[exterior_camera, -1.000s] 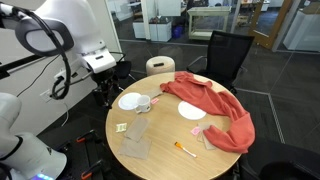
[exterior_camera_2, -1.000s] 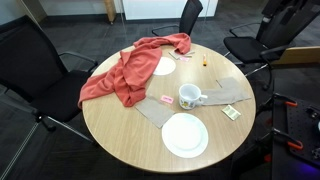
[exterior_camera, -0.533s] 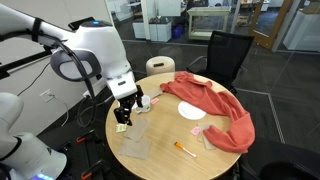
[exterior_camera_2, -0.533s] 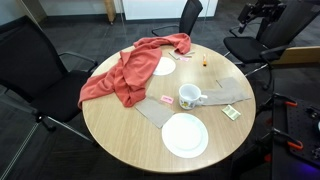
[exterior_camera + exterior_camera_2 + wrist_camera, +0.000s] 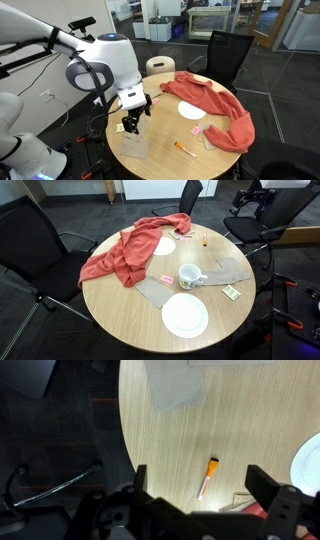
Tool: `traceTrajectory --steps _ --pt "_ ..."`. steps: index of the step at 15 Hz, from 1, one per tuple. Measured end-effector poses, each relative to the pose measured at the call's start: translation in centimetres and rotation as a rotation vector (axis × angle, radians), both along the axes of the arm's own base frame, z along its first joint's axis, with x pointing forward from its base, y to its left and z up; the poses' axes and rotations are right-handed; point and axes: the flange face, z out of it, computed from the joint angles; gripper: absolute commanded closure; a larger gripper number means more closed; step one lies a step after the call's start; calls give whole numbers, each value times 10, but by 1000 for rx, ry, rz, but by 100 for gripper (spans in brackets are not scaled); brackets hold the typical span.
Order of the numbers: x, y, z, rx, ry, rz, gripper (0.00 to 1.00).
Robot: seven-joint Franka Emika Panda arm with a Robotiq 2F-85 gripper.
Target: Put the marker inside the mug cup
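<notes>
Arm's swung further in over the table (image 5: 115,310) since half a second back; the gripper (image 5: 130,125) now hangs lower, above the near side of the top. Fingers (image 5: 140,478) stand wide apart with nothing between them, and only the wrist view shows that clearly. Same view frames the marker (image 5: 207,478) between the two fingers, lying flat on bare wood, untouched. A grey-brown napkin (image 5: 178,385) lies further up that frame.

In an exterior view the marker lies near the table edge, well apart from the gripper, just beside the lower end of the red cloth (image 5: 215,105). The arm body blocks the mug side of the table there.

Mug cup (image 5: 190,276) shows only in an exterior view: upright, handle out to the side, near the white plate (image 5: 185,315), a pink scrap (image 5: 165,280) just beside it. Marker is outside the mug cup, well apart from it.
</notes>
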Motion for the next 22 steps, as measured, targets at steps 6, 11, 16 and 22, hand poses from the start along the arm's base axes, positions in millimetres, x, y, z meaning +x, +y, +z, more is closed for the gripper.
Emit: traceTrajectory --steps 6,11,16,22 --pt "1 -1 -3 3 5 -11 0" --pt "27 -18 -20 -17 24 -142 0" --pt "70 -44 -51 -40 36 -239 0" --pt "119 -66 -97 -45 -20 -278 0"
